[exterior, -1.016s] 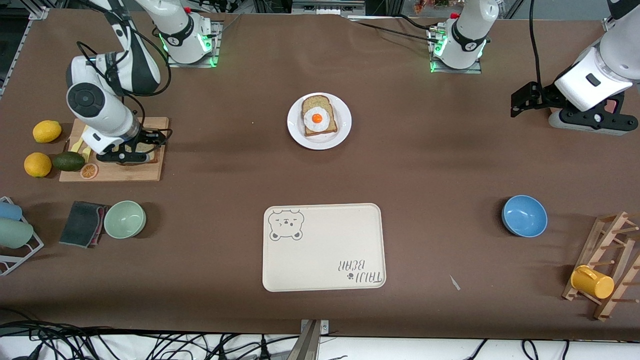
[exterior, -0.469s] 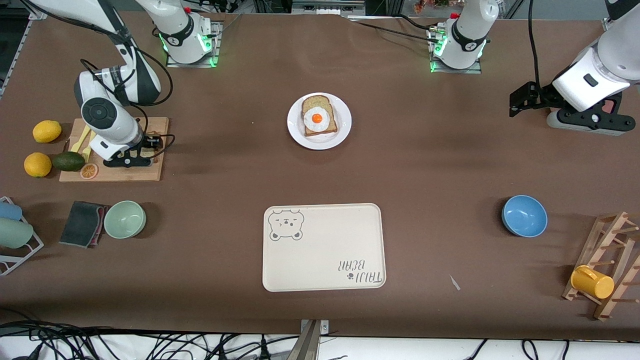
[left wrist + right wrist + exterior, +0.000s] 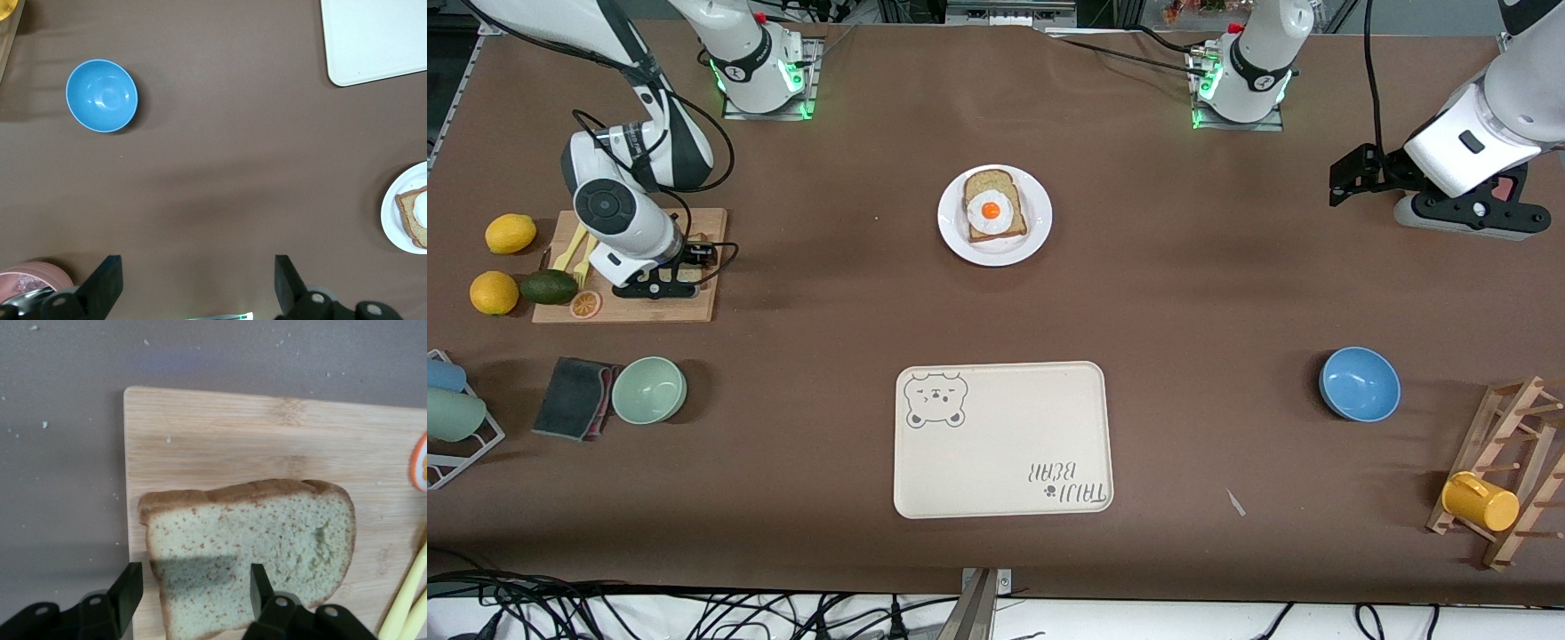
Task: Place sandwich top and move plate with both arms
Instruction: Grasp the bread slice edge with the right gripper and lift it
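Note:
The sandwich top (image 3: pixel 253 547), a plain speckled bread slice, lies flat on the wooden cutting board (image 3: pixel 220 433) at the right arm's end of the table. My right gripper (image 3: pixel 195 587) is open and low over one end of it, with one finger on each side. In the front view this gripper (image 3: pixel 654 286) covers the slice. The white plate (image 3: pixel 951 236) holds the bread slice with a fried egg (image 3: pixel 994 213) mid-table, and its edge shows in the left wrist view (image 3: pixel 393 220). My left gripper (image 3: pixel 1343 182) is open and empty over bare table at the left arm's end, also in its wrist view (image 3: pixel 197 283).
The cream bear-printed tray (image 3: pixel 1003 440) lies nearer the camera than the plate. A blue bowl (image 3: pixel 1359 384), a green bowl (image 3: pixel 649 389) and a dark cloth (image 3: pixel 574 397) sit on the table. Two lemons, an avocado (image 3: pixel 549 286) and an orange slice sit at the board. A wooden rack holds a yellow cup (image 3: pixel 1480 502).
My right arm has shifted over the cutting board and its gripper has settled lower at the bread slice. My left gripper has drifted slightly toward the robots' bases.

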You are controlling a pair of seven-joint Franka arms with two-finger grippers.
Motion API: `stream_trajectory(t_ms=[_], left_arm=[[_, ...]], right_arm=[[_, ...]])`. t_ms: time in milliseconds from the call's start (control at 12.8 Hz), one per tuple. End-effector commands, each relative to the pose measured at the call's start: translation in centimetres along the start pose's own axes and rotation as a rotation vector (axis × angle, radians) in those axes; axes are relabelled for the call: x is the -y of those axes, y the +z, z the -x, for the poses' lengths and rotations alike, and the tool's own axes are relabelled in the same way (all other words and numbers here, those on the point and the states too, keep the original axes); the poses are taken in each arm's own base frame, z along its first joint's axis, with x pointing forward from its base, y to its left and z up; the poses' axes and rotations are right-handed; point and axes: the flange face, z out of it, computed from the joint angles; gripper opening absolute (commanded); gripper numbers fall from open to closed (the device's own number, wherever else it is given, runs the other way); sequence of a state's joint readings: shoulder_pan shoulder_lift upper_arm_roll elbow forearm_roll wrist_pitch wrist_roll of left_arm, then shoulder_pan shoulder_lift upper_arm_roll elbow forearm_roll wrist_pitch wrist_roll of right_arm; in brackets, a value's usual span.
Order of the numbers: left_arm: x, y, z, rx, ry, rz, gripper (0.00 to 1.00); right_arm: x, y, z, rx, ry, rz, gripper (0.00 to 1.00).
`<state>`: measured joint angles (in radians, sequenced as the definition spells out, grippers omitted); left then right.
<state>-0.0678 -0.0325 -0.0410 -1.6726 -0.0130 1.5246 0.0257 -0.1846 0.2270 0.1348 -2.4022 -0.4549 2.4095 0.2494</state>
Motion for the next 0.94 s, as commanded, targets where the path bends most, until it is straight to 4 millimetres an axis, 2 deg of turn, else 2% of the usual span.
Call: stream_trajectory(t_ms=[0, 156, 547, 859], left_arm=[[-0.51, -0.41, 0.07, 0.006, 0.014, 0.000, 1.00], [-0.84, -0.48, 0.07, 0.004, 0.014, -0.001, 1.00], [-0.76, -0.48, 0.07, 0.004, 0.014, -0.001, 1.00], [-0.76, -0.48, 0.07, 0.004, 0.013, -0.001, 1.00]], right_arm=[[0.16, 0.73, 0.06, 0.007, -0.001, 0.009, 0.73], [0.47, 1.41, 0.04, 0.017, -0.008, 0.005, 0.73], [0.63, 1.46, 0.06, 0.021, -0.013, 0.006, 0.71], [0.67, 1.59, 0.19, 0.025, -0.014, 0.006, 0.63]])
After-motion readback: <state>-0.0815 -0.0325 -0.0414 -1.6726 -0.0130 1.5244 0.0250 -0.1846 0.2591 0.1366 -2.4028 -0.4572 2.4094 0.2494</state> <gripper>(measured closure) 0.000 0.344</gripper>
